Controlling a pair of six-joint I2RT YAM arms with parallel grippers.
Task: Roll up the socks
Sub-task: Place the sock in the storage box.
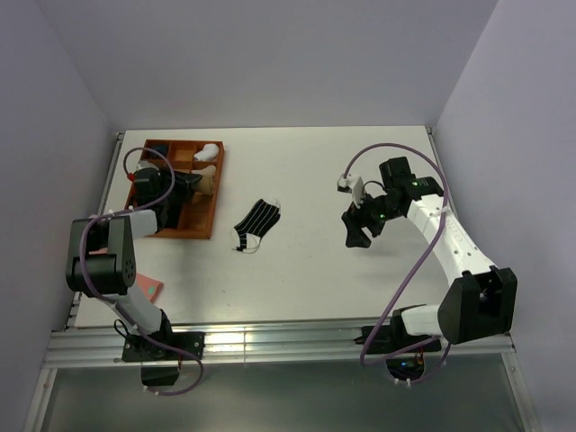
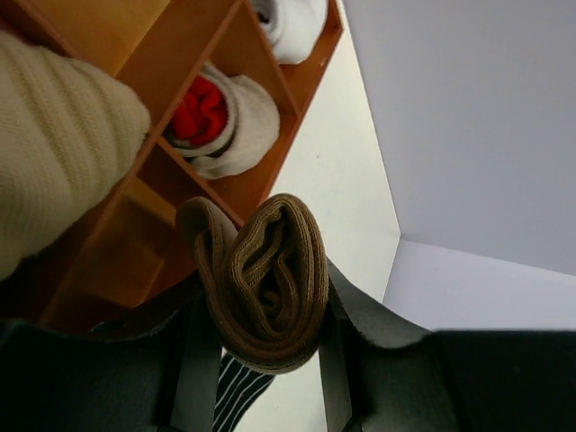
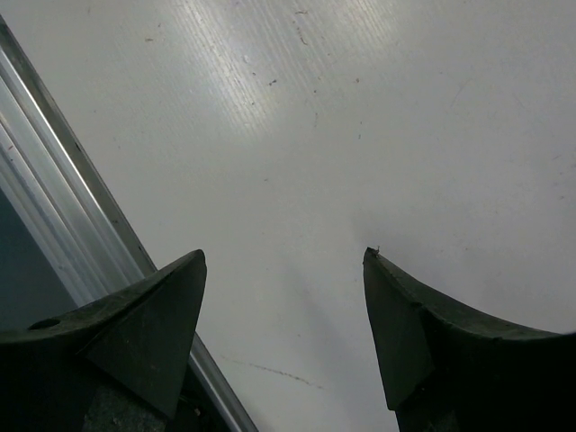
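Note:
The tan-brown sock (image 2: pixel 270 261), rolled into a tight coil, sits between the fingers of my left gripper (image 2: pixel 265 292), which is shut on it. That gripper (image 1: pixel 189 183) hangs over the orange tray (image 1: pixel 205 227) at the back left. The black sock with thin white stripes (image 1: pixel 256 225) lies flat on the table just right of the tray; a strip of it (image 2: pixel 236 387) shows below the held roll. My right gripper (image 1: pixel 360 229) hovers over bare table right of centre, its fingers (image 3: pixel 162 315) wide open with nothing between them.
The tray's compartments hold a red-and-white bundle (image 2: pixel 211 121), a white bundle (image 2: pixel 288 22) and a cream sock (image 2: pixel 54 135). A pink piece (image 1: pixel 148 290) lies by the left arm's base. An aluminium rail (image 3: pixel 81 207) runs along the table edge.

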